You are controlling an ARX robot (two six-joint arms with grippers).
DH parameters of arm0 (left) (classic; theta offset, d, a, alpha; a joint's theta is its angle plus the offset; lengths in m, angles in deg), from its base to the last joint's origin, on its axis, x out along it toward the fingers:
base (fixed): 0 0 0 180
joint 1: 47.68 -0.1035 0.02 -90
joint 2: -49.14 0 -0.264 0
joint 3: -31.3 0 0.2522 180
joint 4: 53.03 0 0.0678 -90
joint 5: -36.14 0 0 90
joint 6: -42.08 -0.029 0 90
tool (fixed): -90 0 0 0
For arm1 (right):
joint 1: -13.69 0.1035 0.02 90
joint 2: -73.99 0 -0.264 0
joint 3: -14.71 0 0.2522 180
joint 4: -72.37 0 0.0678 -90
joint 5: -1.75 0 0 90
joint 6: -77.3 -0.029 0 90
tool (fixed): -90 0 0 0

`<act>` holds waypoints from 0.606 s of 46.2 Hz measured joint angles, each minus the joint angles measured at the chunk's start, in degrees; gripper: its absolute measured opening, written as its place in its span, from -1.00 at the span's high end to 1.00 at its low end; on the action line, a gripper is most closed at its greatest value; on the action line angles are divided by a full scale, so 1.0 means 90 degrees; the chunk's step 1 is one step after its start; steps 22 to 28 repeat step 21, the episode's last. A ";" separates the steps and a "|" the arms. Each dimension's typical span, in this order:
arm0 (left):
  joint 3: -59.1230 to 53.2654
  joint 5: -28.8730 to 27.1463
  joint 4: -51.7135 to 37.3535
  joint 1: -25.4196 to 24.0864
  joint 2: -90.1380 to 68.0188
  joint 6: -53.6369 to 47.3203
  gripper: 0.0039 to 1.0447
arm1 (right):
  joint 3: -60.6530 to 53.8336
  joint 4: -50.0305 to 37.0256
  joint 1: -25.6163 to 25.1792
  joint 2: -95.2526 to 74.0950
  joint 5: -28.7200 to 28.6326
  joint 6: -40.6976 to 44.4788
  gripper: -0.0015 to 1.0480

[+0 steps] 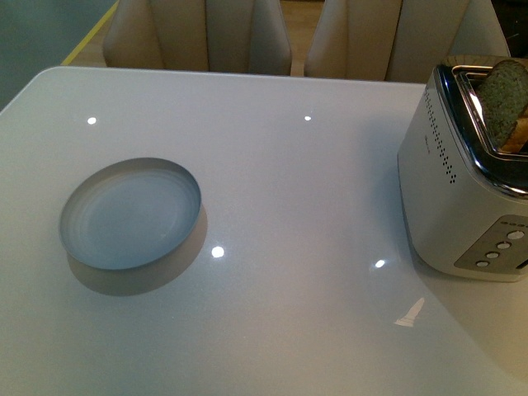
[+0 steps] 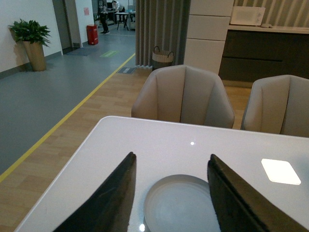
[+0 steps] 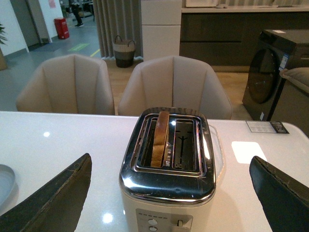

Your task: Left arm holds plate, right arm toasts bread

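The pale bluish-white plate (image 1: 132, 216) rests on the white table at the left, empty. In the left wrist view the same plate (image 2: 179, 205) lies between and beyond the two black fingers of my left gripper (image 2: 171, 162), which is open and not touching it. A slice of brown bread (image 1: 505, 97) stands up out of a slot of the white-and-chrome toaster (image 1: 462, 190) at the right. In the right wrist view the bread (image 3: 160, 137) sits in one slot, the other slot is empty, and my right gripper (image 3: 171, 166) is open wide with the toaster between its fingers, apart from both.
Two beige chairs (image 1: 198, 37) stand behind the table's far edge. The toaster's buttons (image 1: 499, 245) and lever face the near side. The table edge (image 2: 77, 159) curves at the far left corner, well away from the plate.
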 joint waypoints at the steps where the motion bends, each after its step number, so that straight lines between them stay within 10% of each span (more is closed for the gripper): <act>1: 0.0000 0.0000 0.0000 0.0000 0.0000 0.0000 0.00 | 0.0000 0.0000 0.0000 0.0000 0.0000 0.0002 -0.83; 11: 0.0000 0.0000 0.0000 0.0000 0.0000 -0.0007 -0.90 | 0.0000 0.0000 0.0000 0.0000 0.0000 0.0002 -0.83; 28: 0.0000 0.0000 0.0000 0.0000 0.0000 -0.0010 -0.87 | 0.0000 0.0000 0.0000 0.0000 0.0002 0.0002 -0.83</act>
